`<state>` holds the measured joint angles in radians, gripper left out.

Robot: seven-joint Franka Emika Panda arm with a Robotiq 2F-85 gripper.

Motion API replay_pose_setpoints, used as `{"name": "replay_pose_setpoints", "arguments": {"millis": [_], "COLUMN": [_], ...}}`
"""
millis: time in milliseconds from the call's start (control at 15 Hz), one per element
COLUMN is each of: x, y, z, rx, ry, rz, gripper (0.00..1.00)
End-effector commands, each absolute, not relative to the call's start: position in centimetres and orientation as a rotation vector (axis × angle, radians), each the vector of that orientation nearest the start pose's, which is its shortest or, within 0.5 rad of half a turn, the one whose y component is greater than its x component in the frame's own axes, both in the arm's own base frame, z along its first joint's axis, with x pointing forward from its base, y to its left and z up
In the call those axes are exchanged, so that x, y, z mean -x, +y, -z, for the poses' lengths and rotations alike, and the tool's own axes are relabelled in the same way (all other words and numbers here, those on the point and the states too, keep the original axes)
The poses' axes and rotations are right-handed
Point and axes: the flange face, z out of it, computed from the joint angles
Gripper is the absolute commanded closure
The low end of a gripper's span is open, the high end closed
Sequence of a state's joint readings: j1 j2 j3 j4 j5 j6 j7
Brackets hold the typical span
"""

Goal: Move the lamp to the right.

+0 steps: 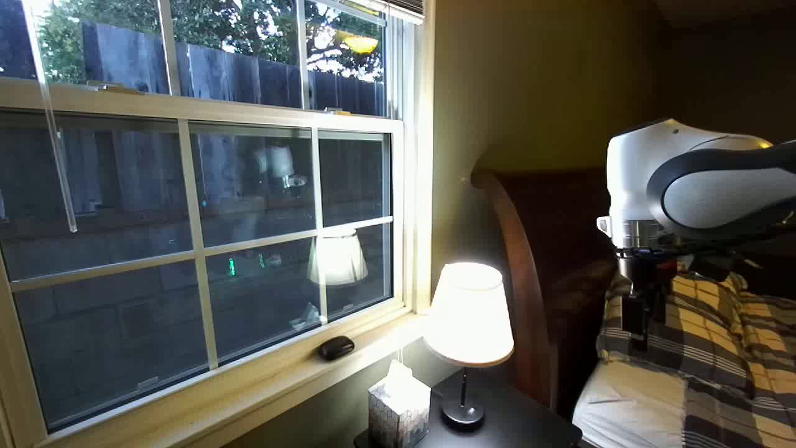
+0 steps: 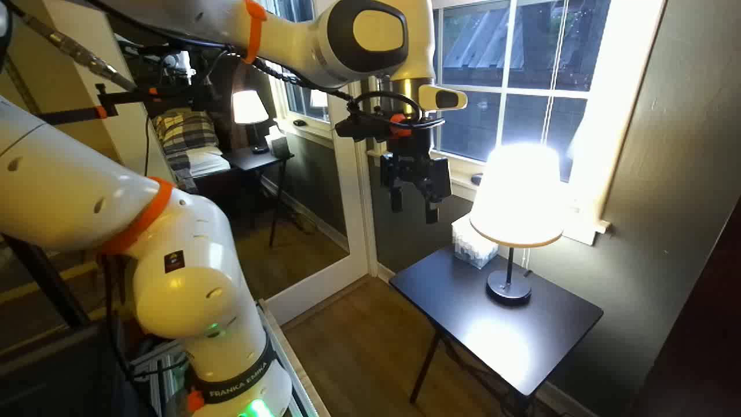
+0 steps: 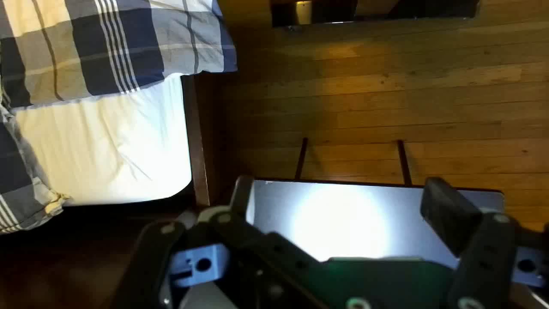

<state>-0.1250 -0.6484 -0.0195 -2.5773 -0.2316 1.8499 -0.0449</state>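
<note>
The wrist view shows the claw (image 3: pixel 339 193) with its two fingers (image 3: pixel 448 214) wide apart and nothing held between them. In an exterior view, the lamp (image 2: pixel 516 214) stands upright at the right of the frame, on the dark table (image 2: pixel 446 289), near the tissue box (image 2: pixel 474 249); the claw points downward near the middle of the frame, apart from the shade (image 2: pixel 518 174). I judge that the step in hand is the approach. For doing it well, the claw should probably tilt and come from the side, under the shade, to close around the thin stem (image 2: pixel 509 263), because the shade may be soft and could twist. Afterwards, a slow slide with the base (image 2: pixel 509 291) flat seems safer than lifting, and the tissue box should not be touched.
</note>
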Motion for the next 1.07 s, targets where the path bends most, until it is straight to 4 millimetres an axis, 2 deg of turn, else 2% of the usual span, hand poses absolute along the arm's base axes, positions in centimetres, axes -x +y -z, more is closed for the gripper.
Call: {"name": "replay_pose_setpoints", "arguments": {"millis": [0, 333, 400, 600, 867, 1000], "x": [-33.8, -33.8, -34.3, -36.3, -38.4, -39.1], "y": [-6.7, -6.7, -6.5, -5.5, -4.2, -3.4], "z": [-46.6, -46.6, -46.1, -44.3, -39.9, -37.8], "rx": [3.337, 3.337, 3.341, 3.348, 3.303, 3.258], "ry": [0.037, 0.037, 0.079, 0.113, 0.197, 0.302], "rz": [-0.165, -0.165, -0.106, 0.081, 0.234, 0.319], "gripper": [0.00, 0.00, 0.00, 0.00, 0.00, 0.00]}}
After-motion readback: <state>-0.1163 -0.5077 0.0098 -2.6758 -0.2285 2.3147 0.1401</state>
